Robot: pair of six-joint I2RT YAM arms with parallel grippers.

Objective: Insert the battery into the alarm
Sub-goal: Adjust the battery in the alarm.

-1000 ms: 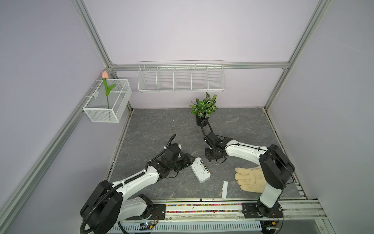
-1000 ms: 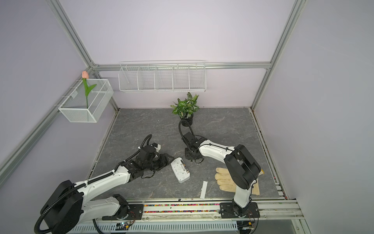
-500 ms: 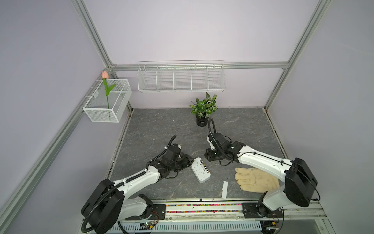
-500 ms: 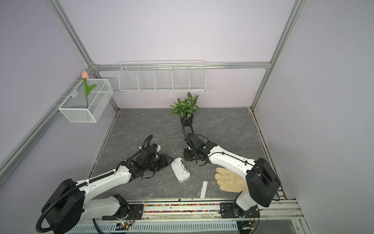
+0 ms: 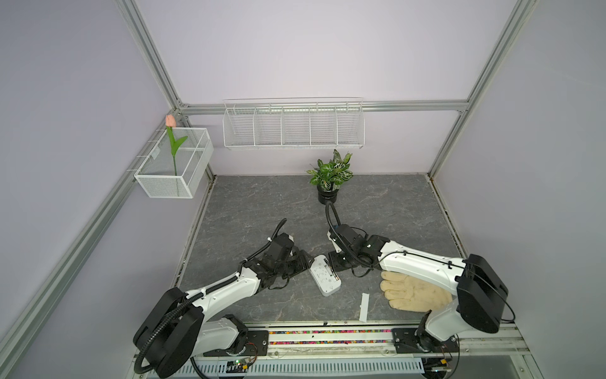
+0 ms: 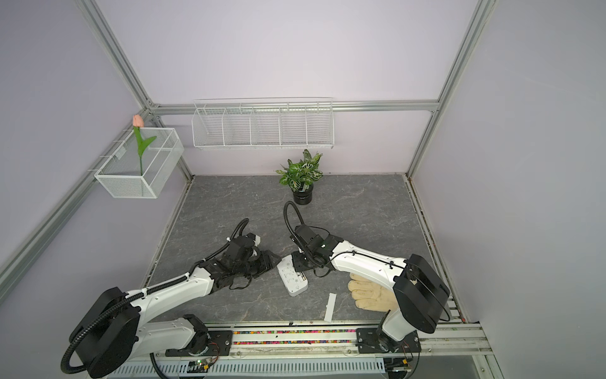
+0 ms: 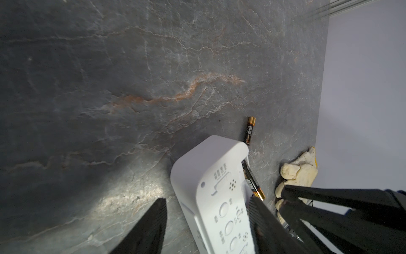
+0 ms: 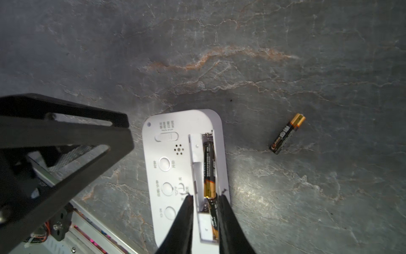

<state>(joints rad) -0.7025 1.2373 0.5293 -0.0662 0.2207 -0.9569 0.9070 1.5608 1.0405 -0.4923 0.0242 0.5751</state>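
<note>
A white alarm [image 5: 324, 275] lay face down on the grey stone-patterned surface [image 5: 262, 203] between two robot arms. Its buttoned back faced up and the battery bay along one long edge was uncovered. The left claw [image 7: 206, 199] stood about half open astride one end of the alarm. One finger rested against the edge beside the bay, while a sliver of surface showed between the other finger and the case, so it fenced the alarm rather than squeezed it. In the right wrist view a seated battery [image 8: 208, 162] filled the far half of the bay. The right claw [image 8: 205, 194] was drawn nearly closed about the battery [image 8: 213, 220] in the near half, which lay at a slight angle to its neighbour. Whether the fingers actually pinched it could not be told. A loose battery [image 8: 287, 134] lay on the surface near the alarm. The step in hand appeared to be seating the second cell. The next move likely called for pressing that cell down until it lay level in the bay, with the left claw bracing the alarm against sliding, then a clean release.
</note>
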